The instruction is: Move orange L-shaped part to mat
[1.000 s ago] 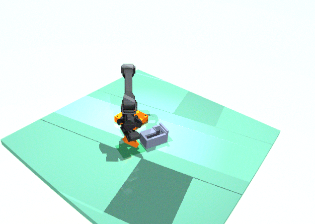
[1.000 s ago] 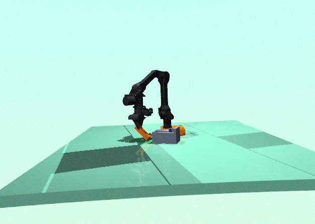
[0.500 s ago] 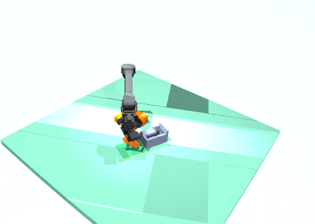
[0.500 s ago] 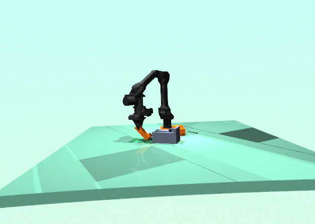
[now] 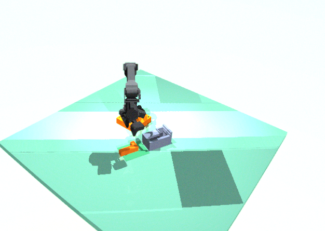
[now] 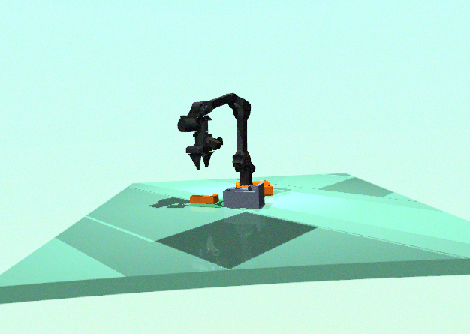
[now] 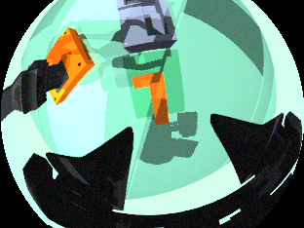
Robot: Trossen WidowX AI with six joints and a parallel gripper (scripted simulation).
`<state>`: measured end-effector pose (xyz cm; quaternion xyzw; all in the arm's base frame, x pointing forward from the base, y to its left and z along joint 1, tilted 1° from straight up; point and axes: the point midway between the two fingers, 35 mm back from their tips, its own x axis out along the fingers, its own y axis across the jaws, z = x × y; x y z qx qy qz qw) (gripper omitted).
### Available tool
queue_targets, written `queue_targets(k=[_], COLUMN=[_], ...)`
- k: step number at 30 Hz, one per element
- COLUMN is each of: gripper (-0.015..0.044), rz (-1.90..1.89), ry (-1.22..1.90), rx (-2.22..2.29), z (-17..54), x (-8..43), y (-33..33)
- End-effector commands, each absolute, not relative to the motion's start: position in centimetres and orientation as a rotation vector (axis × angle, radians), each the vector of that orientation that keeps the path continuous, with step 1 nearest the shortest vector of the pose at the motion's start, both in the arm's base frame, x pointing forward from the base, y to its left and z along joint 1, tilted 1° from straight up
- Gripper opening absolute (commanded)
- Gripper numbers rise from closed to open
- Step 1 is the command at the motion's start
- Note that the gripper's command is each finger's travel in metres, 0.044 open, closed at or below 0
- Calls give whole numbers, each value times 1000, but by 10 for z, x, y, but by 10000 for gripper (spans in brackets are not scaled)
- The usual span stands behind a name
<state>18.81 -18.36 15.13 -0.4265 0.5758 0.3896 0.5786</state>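
The orange L-shaped part [image 5: 128,150] [image 6: 203,199] [image 7: 158,95] lies flat on the green mat [image 5: 135,155] [image 7: 175,88]. Its L-shaped end is towards the tray. In the wrist view, the far tip of its long bar reaches slightly past the mat's edge. The grey tray [image 5: 160,144] [image 6: 242,200] [image 7: 151,47] stands beside the mat, and its pocket looks empty in the top view. My gripper [image 5: 131,131] [image 6: 202,167] [image 7: 173,125] is open and empty, well above the part, with its fingers wide apart in the wrist view. Which face of the part is up is hard to tell.
The arm's orange base [image 5: 147,120] [image 6: 268,190] [image 7: 78,56] stands behind the tray and mat. The tray has a raised wall at its end away from the mat. Dark shadows and bright bands cross the green table top [image 5: 131,191] [image 6: 113,224].
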Motion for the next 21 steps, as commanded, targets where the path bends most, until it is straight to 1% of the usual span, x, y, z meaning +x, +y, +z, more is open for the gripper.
queue_targets(k=[1,21], gripper=[400,400], rz=[927,906], ry=[1347,1346], rx=[-989,-1002], z=[162,157], x=[185,188], y=[-180,-183])
